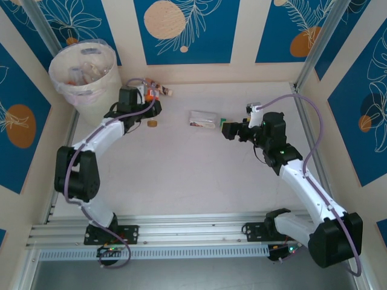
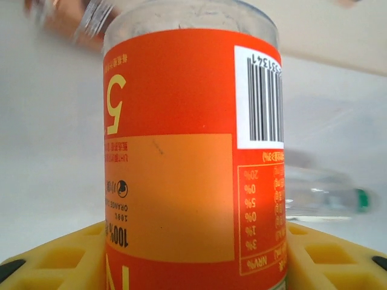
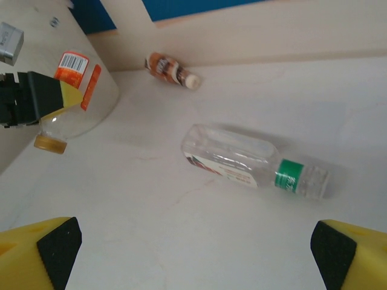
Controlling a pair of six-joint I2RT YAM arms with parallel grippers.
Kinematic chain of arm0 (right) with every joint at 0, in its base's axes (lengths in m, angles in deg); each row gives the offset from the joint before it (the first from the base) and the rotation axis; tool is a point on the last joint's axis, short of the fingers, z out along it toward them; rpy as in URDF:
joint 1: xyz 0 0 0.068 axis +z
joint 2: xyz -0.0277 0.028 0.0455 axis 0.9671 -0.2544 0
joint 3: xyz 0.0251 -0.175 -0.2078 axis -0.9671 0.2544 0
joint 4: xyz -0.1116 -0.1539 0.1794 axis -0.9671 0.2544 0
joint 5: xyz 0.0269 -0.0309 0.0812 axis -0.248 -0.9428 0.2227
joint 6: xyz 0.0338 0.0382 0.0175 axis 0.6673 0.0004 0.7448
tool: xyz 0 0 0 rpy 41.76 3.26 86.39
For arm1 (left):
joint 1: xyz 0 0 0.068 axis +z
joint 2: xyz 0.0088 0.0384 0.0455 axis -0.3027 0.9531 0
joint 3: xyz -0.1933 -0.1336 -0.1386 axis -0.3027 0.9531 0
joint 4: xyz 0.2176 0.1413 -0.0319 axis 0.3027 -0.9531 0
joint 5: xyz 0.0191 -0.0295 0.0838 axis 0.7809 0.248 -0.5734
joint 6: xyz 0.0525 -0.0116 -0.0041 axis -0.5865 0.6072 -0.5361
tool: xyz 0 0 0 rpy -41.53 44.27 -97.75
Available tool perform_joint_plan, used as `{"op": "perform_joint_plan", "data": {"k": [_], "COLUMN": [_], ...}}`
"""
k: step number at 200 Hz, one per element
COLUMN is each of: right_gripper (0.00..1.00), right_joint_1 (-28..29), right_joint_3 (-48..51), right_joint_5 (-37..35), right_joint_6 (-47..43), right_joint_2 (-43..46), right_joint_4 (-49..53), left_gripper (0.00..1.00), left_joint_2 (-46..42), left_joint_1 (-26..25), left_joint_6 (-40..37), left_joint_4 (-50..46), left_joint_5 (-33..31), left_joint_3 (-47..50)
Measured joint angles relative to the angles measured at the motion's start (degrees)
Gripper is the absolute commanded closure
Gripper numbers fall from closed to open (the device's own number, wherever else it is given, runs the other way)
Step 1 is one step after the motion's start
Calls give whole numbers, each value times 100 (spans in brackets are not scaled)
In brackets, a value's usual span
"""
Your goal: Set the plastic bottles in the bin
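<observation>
Pinching a smooth, cylindrical orange-labelled bottle [image 2: 181, 151] between gridded yellow pads [image 2: 54, 260], the left jaws sit near the round cream bin [image 1: 94, 107] at upper left. The right jaws are spread wide over a flat-sided clear bottle [image 3: 233, 156] lying mid-tabletop [image 1: 181, 175].

Orange-label bottle [image 2: 193, 151] cut off at btm edge.

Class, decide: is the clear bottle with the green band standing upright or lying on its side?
Lying on its side: the clear bottle stretches flat along the table, green-banded neck pointing sideways.
</observation>
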Motion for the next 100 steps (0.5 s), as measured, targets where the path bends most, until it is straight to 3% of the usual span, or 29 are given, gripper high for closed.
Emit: {"op": "perform_joint_plan", "data": {"k": [60,100], "right_gripper": [0,0], "right_joint_1": [0,24], "right_joint_3": [105,105], "right_joint_5": [105,293], "right_joint_6": [125,181], "right_joint_2": [155,155], "right_joint_4": [-332,-459], "left_gripper": [100,100], "left_joint_2": [-1047,-1392], "left_joint_1": [63,129], "left_joint_6": [-835,-1375], "left_joint_4": [557,1294], "left_joint_5": [675,273], "left_joint_3": [131,201]}}
